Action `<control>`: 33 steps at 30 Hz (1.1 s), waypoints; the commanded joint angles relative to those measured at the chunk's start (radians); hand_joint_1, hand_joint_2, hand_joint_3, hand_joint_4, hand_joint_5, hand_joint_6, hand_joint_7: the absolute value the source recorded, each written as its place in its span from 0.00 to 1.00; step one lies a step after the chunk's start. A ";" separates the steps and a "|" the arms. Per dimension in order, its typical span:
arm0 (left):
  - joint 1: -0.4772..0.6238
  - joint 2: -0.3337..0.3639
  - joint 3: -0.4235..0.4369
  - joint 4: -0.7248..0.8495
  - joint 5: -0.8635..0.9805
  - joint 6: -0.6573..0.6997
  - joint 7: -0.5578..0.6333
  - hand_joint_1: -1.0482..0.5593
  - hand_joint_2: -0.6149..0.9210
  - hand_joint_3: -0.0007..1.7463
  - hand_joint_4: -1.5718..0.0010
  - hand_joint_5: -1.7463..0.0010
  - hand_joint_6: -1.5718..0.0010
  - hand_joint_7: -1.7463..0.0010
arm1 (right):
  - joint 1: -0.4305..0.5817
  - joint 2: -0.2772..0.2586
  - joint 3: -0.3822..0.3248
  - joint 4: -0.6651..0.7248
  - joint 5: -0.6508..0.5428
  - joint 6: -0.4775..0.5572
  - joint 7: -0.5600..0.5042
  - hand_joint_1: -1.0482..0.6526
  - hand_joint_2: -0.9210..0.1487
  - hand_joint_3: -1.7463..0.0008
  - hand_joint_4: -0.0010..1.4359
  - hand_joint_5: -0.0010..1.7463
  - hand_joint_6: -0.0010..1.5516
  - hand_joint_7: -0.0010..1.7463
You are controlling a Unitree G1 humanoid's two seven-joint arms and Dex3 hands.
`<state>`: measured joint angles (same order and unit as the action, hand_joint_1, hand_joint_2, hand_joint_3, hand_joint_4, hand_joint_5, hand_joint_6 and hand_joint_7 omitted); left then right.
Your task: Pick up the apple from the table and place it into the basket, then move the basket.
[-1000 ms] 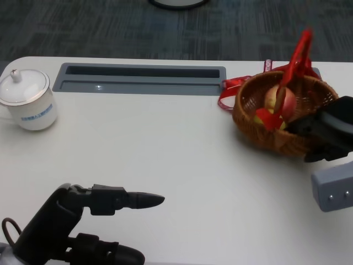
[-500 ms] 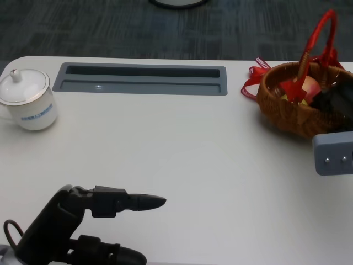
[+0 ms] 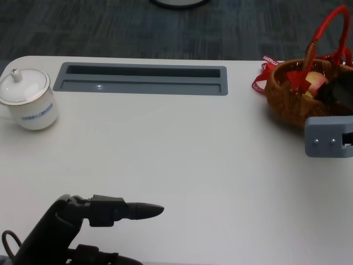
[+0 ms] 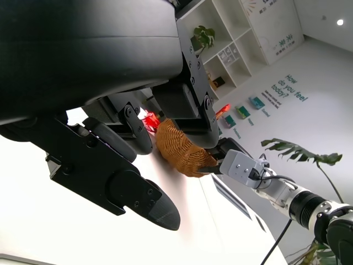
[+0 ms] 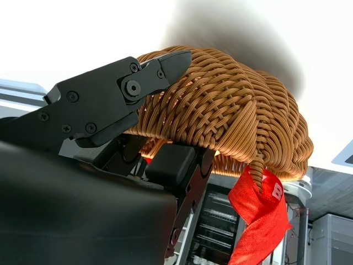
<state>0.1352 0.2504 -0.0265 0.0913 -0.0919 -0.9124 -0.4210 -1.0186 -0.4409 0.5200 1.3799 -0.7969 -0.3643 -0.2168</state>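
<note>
Apple (image 3: 316, 83), yellow-red, sits in wicker basket (image 3: 287, 102) that right-hand fingers (image 5: 160, 69) grip.

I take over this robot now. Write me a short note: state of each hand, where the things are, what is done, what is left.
Left hand: open, holding nothing, low over the near edge of the table.
Right hand: holds the basket by its rim, fingers inside and outside the wall.
Apple: in the basket, at the far right of the table.
Done: apple placed in the basket.
Left: finish moving the basket, set it down, let go.
Also there: a white lidded cup, far left.
</note>
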 commanded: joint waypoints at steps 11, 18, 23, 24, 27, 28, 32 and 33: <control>0.003 0.013 0.011 -0.010 0.004 -0.006 0.018 0.39 0.85 0.00 0.34 1.00 0.40 1.00 | -0.011 -0.008 -0.040 0.001 0.042 -0.050 -0.028 0.40 0.17 1.00 0.69 0.00 0.57 0.00; -0.013 0.019 0.006 -0.007 -0.008 -0.005 0.008 0.40 0.85 0.00 0.34 1.00 0.40 1.00 | 0.000 -0.005 -0.112 -0.013 0.128 -0.150 0.056 0.21 0.17 0.99 0.54 0.00 0.43 0.00; -0.024 0.019 0.001 0.003 -0.012 -0.015 0.004 0.40 0.84 0.00 0.33 1.00 0.40 1.00 | 0.005 -0.013 -0.123 -0.027 0.152 -0.190 0.119 0.12 0.13 0.99 0.39 0.00 0.30 0.00; -0.026 0.019 0.000 0.004 -0.013 -0.015 0.003 0.40 0.84 0.00 0.33 1.00 0.40 1.00 | 0.005 -0.015 -0.125 -0.029 0.156 -0.188 0.133 0.10 0.12 0.99 0.35 0.00 0.26 0.00; -0.029 0.021 -0.003 0.003 -0.018 -0.011 0.001 0.40 0.84 0.00 0.34 1.00 0.40 1.00 | 0.010 -0.021 -0.134 -0.036 0.166 -0.191 0.157 0.05 0.10 0.99 0.24 0.00 0.17 0.00; -0.029 0.022 -0.003 0.003 -0.018 -0.010 0.001 0.40 0.84 0.00 0.34 1.00 0.40 1.00 | 0.013 -0.023 -0.136 -0.038 0.170 -0.195 0.158 0.04 0.10 1.00 0.22 0.00 0.15 0.00; -0.032 0.024 -0.005 0.005 -0.022 -0.012 -0.001 0.40 0.84 0.00 0.34 1.00 0.39 1.00 | 0.026 -0.030 -0.144 -0.044 0.185 -0.208 0.150 0.04 0.11 1.00 0.17 0.00 0.11 0.00; -0.033 0.025 -0.005 0.006 -0.023 -0.014 -0.002 0.40 0.84 0.00 0.34 1.00 0.39 1.00 | 0.028 -0.032 -0.145 -0.046 0.188 -0.211 0.149 0.04 0.12 1.00 0.16 0.00 0.10 0.00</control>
<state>0.1026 0.2566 -0.0321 0.0887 -0.0991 -0.9167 -0.4179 -1.0008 -0.4526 0.3882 1.3445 -0.6261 -0.5671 -0.0658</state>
